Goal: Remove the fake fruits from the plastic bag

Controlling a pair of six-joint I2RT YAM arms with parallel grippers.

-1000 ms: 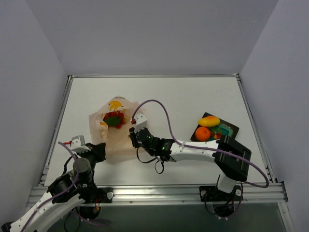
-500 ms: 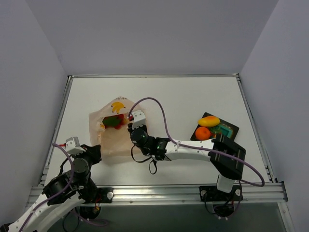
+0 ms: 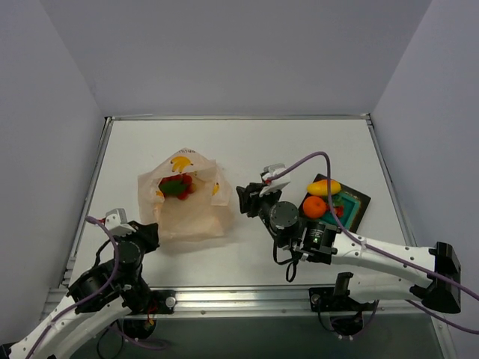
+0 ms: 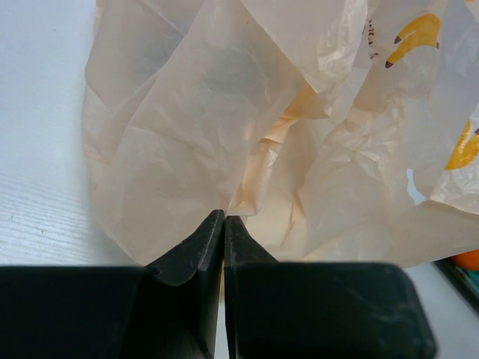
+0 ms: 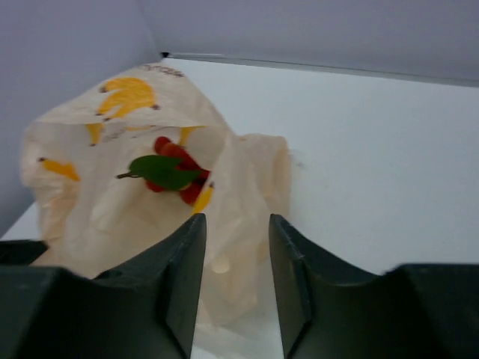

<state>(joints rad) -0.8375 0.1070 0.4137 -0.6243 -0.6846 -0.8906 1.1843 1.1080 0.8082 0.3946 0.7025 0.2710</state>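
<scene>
The peach plastic bag (image 3: 187, 213) with banana prints lies left of centre, its mouth facing up and to the front. A red and green fake fruit (image 3: 177, 185) sits inside it and also shows in the right wrist view (image 5: 168, 173). A yellow mango (image 3: 323, 187) and an orange (image 3: 314, 206) lie on the dark teal tray (image 3: 361, 200). My right gripper (image 3: 243, 200) is open and empty, just right of the bag (image 5: 90, 202), its jaws apart (image 5: 236, 221). My left gripper (image 3: 150, 235) is shut at the bag's near-left edge (image 4: 187, 134), with creases running into its tips (image 4: 224, 217).
The tray stands at the right, close behind my right arm. A raised rim runs along the table's far edge (image 3: 239, 117) and sides. Grey walls enclose the table.
My right gripper has pulled back to the right, out of the bag's mouth, with nothing in it. The bag's right side has spread open. My left gripper has barely moved.
</scene>
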